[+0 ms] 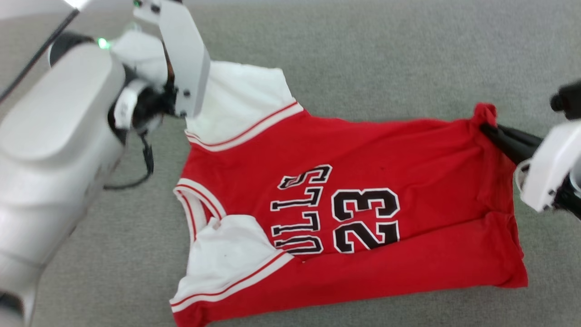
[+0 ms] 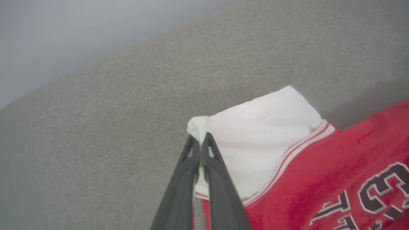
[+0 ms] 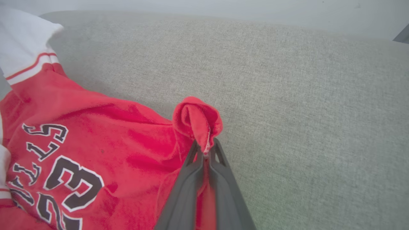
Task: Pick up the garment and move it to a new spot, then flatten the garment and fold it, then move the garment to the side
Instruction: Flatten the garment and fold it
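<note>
the left hand [image 2: 199, 138] is pinched tight on a white shoulder corner of the garment [image 1: 408, 150], at its far left end. the garment lies spread, printed side up, across the grey woven surface [image 1: 372, 63], with a long crease near its front edge. at the far right corner, the right hand [image 3: 205, 147] is clamped on bunched red hem.

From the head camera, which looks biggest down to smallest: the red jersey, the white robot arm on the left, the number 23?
1. Red jersey
2. Left arm, though it is nearest the camera, so it looks oversized
3. Number 23
</note>
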Motion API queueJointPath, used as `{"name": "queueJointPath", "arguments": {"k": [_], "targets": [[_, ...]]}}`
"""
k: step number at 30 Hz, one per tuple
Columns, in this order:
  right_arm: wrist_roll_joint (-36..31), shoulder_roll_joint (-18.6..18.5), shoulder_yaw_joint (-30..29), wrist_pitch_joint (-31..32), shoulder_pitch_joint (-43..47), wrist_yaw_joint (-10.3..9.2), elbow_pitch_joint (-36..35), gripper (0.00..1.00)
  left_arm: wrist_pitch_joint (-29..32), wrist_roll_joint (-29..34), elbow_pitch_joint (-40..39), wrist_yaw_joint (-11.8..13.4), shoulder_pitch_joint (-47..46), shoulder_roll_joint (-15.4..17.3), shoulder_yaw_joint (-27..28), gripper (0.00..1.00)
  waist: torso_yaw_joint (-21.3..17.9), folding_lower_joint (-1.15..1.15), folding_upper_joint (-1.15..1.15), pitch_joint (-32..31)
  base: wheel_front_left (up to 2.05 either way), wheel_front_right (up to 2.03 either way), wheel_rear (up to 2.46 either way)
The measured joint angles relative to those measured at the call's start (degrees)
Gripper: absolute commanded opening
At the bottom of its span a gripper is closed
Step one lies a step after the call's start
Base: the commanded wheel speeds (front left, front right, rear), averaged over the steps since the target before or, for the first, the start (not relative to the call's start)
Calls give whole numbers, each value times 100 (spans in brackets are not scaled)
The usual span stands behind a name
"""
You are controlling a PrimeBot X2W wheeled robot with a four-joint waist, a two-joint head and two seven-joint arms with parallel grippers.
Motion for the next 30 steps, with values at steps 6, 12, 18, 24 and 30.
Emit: {"name": "queueJointPath", "arguments": {"k": [6,12,18,24,30], "targets": [[113,-336,-105,-261,740,0,-323,0,541,-119,-1944,825,822,723,-58,0,165,0,0,-348,0,0,0],[218,-492,-254,-366,1469,0,-527,0,859,-194,-3763,1661,1780,1330,-226,0,292,0,0,-649,0,0,0],[285,-443,-333,-364,2079,0,-591,0,840,-401,-4398,2026,2655,1537,-424,0,351,0,0,-859,0,0,0],[203,-293,-344,-319,2356,0,-444,0,524,-693,-4036,1908,3237,1370,-528,0,310,0,0,-922,0,0,0],[174,-36,-341,-229,2438,0,-183,0,325,-926,-3334,1616,3550,1105,-594,0,238,0,0,-979,0,0,0]]}}
